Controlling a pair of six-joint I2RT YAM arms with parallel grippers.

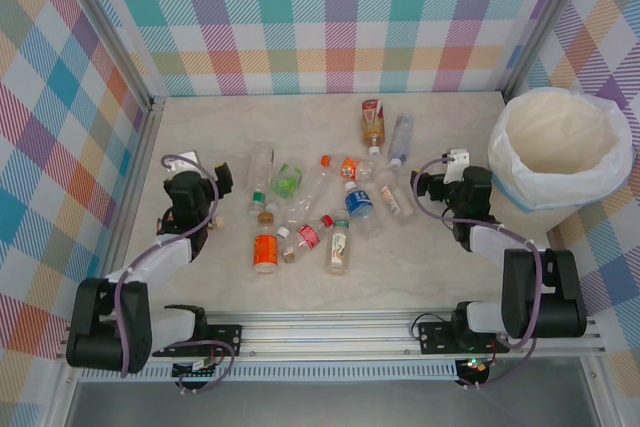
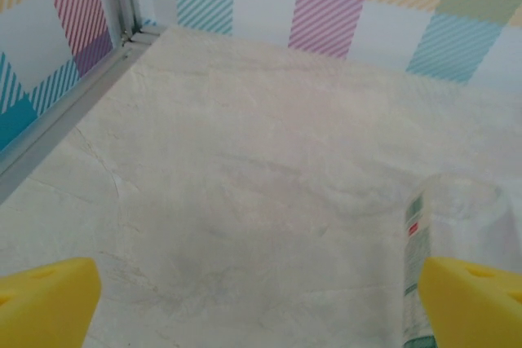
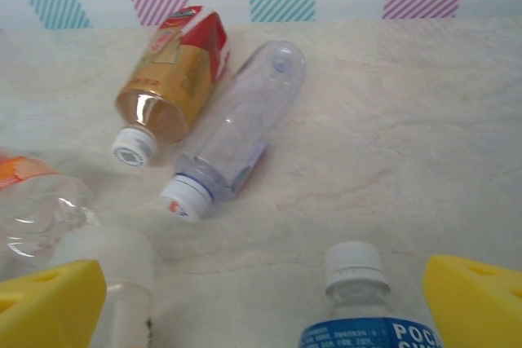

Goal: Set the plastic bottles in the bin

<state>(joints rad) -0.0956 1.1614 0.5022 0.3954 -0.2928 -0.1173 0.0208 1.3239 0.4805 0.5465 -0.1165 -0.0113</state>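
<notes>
Jaws gape wide and empty on left gripper (image 1: 222, 176) and right gripper (image 1: 428, 183); plastic bottles (image 1: 338, 247) nearly all lie between them (task seemingly unstarted), the bin (image 1: 556, 189) beside the right one holding none.

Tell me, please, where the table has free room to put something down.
Bare: the far left corner, between the left wall and the clear bottle; the near strip between the plastic bottles and the front rail. Crowded: the middle; the bin takes the far right.
</notes>
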